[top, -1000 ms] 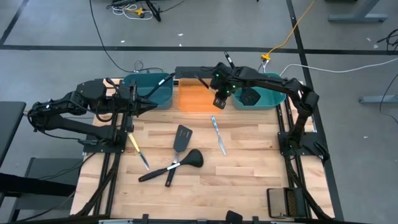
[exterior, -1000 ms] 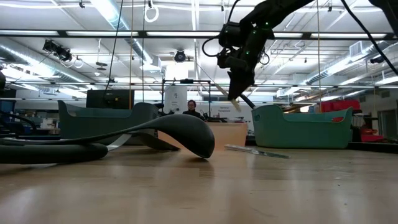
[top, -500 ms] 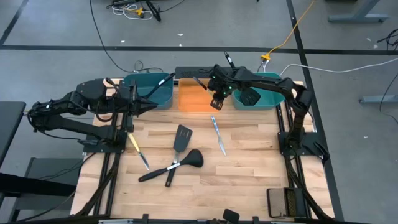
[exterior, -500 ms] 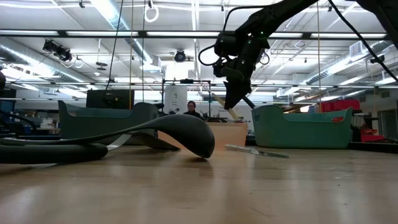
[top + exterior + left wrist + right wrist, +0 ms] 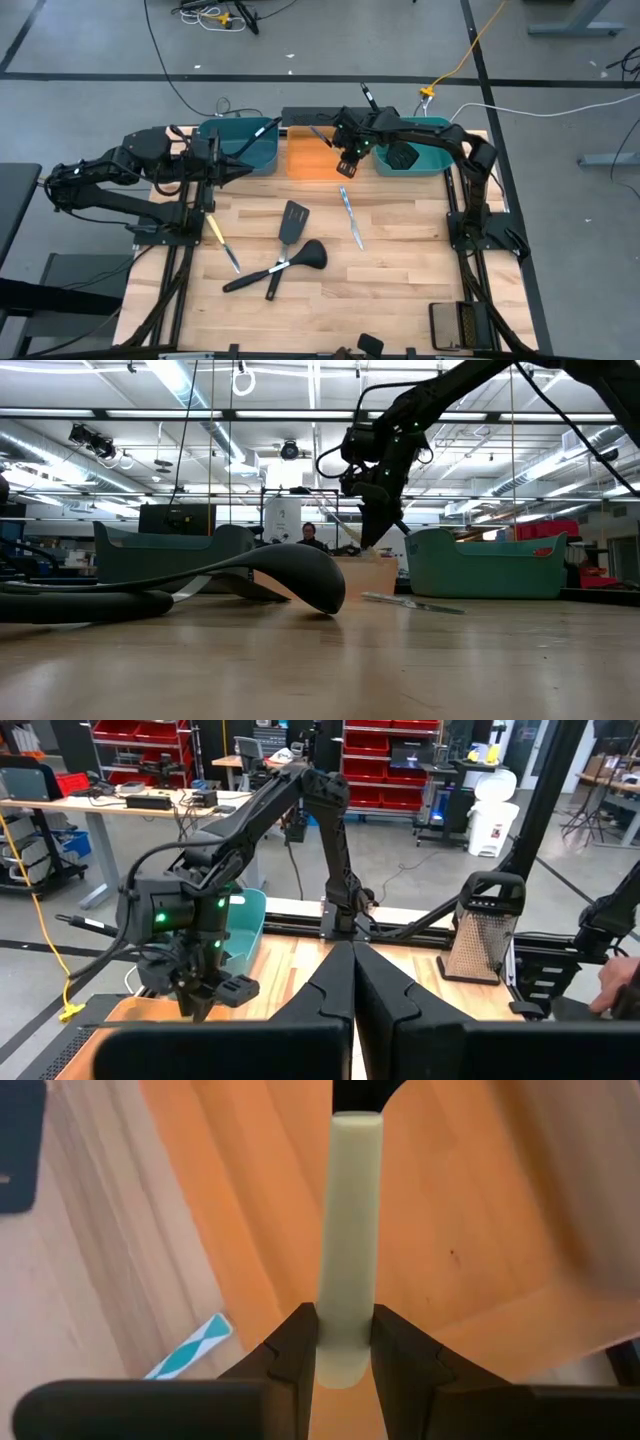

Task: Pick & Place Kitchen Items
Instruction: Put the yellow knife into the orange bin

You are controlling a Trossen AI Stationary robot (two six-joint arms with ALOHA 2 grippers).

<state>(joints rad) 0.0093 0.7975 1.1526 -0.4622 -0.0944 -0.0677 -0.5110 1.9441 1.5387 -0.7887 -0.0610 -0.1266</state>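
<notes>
My right gripper hangs over the orange bin at the table's far edge, shut on a utensil with a cream handle and a black head. On the wood lie a black slotted spatula, a black ladle whose bowl rests on the table, a yellow-handled knife and a slim silver knife. My left gripper waits shut at the table's left, pointing level. My right gripper pinches the cream handle near its free end between its two fingers. The fingers slant steeply down from the table's right side and lie along the handle. The utensil is lifted clear, and its black head reaches past the fingertips over the orange bin's floor.
Teal bins stand on either side of the orange one, left and right; a dark utensil leans out of the left one. A metal grater stands at the near right corner. People and shelves show beyond the table.
My right gripper has sunk toward the orange bin and gone a little toward the table's left edge, keeping the cream-handled utensil in its fingers.
</notes>
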